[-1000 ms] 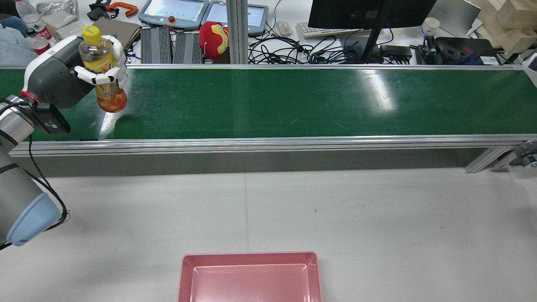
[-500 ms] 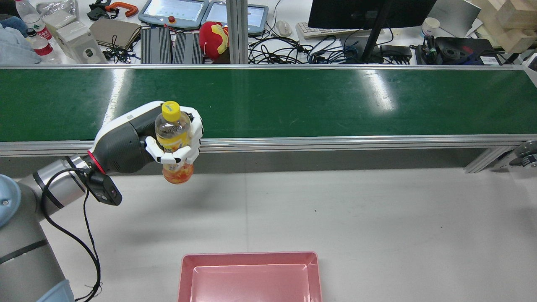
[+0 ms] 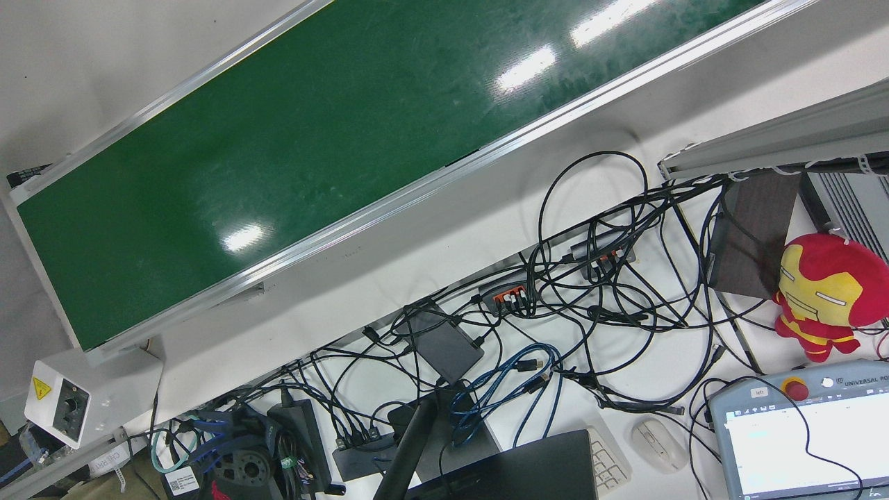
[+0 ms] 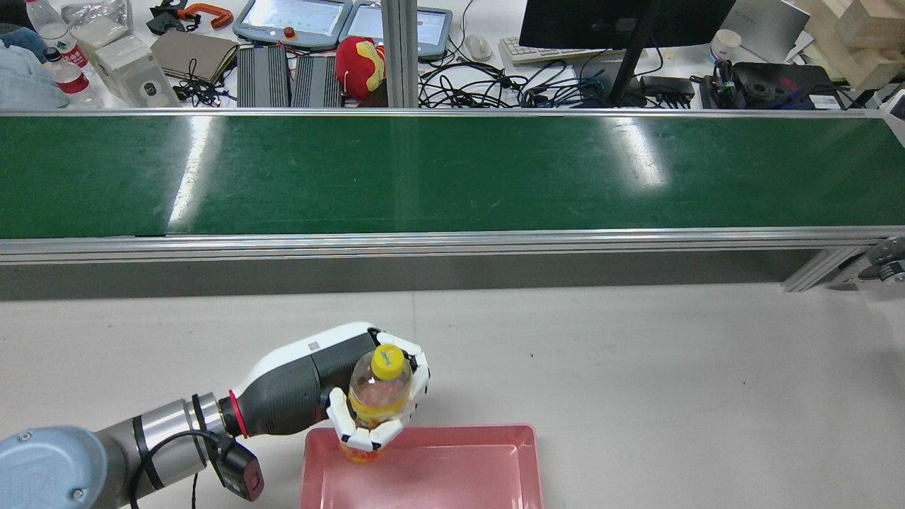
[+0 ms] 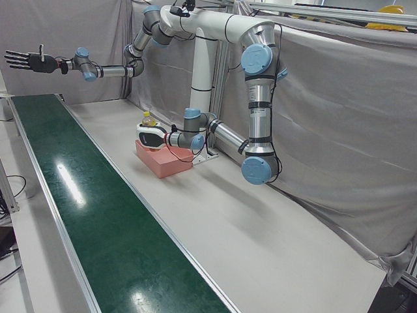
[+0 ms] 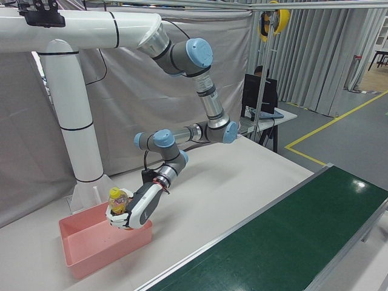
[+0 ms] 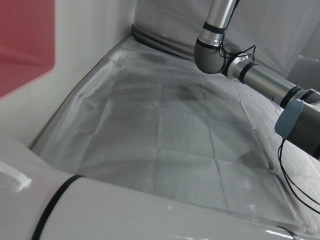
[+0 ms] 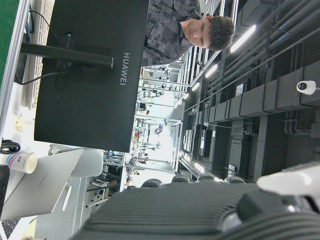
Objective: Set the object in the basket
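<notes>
My left hand (image 4: 327, 375) is shut on a clear bottle (image 4: 373, 390) with a yellow cap and orange drink. It holds the bottle upright over the far left corner of the pink basket (image 4: 452, 433), with the bottle's bottom just inside the rim. The right-front view shows the same hand (image 6: 134, 213), bottle (image 6: 115, 199) and basket (image 6: 91, 245). The left-front view shows them too: hand (image 5: 151, 135) and basket (image 5: 171, 164). My right hand (image 5: 26, 60) is open with fingers spread, raised high past the far end of the belt.
The green conveyor belt (image 4: 452, 173) runs across the table beyond the basket, with an aluminium rail (image 4: 452, 244) on its near side. A white table top (image 4: 636, 367) lies between them. Cables, a monitor and a red plush toy (image 3: 823, 295) sit behind the belt.
My left hand has carried the bottle from the belt's left end, over the near rail, down and right to the basket's far left corner.
</notes>
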`<act>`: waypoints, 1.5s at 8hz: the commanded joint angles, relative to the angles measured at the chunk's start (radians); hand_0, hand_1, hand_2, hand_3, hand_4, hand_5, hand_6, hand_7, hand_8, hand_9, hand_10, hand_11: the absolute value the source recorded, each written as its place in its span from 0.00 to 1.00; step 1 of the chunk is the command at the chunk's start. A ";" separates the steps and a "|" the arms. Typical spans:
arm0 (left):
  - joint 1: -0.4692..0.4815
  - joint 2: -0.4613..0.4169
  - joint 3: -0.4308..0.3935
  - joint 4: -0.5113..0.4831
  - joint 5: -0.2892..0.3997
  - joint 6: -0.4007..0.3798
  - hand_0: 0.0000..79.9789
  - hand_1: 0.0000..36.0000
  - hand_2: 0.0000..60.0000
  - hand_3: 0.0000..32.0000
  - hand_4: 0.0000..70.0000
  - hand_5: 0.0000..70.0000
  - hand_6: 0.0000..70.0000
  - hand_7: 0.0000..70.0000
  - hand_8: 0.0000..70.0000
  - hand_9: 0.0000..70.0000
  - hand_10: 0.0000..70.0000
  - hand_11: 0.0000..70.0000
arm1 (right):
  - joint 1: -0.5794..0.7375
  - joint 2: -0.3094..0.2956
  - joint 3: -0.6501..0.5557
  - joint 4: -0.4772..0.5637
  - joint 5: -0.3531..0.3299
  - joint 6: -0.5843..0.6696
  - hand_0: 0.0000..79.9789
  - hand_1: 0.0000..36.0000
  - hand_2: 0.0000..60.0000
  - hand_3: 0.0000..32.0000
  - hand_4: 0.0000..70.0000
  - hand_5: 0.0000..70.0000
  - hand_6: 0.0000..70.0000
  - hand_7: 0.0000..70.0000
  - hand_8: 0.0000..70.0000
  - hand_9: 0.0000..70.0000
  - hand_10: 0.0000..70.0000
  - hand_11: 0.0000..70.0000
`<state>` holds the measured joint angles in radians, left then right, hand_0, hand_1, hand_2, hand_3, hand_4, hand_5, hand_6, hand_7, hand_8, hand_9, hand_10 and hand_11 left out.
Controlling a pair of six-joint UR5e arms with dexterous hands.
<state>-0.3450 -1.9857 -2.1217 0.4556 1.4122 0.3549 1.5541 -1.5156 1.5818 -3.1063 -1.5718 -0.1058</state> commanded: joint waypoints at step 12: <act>0.048 0.076 -0.149 0.027 0.002 0.049 0.81 0.07 0.00 0.34 0.00 0.19 0.00 0.00 0.04 0.04 0.03 0.08 | 0.001 0.000 -0.002 0.000 0.001 0.000 0.00 0.00 0.00 0.00 0.00 0.00 0.00 0.00 0.00 0.00 0.00 0.00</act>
<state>-0.2289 -1.9243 -2.1821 0.4587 1.4143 0.4088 1.5539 -1.5156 1.5812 -3.1063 -1.5720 -0.1059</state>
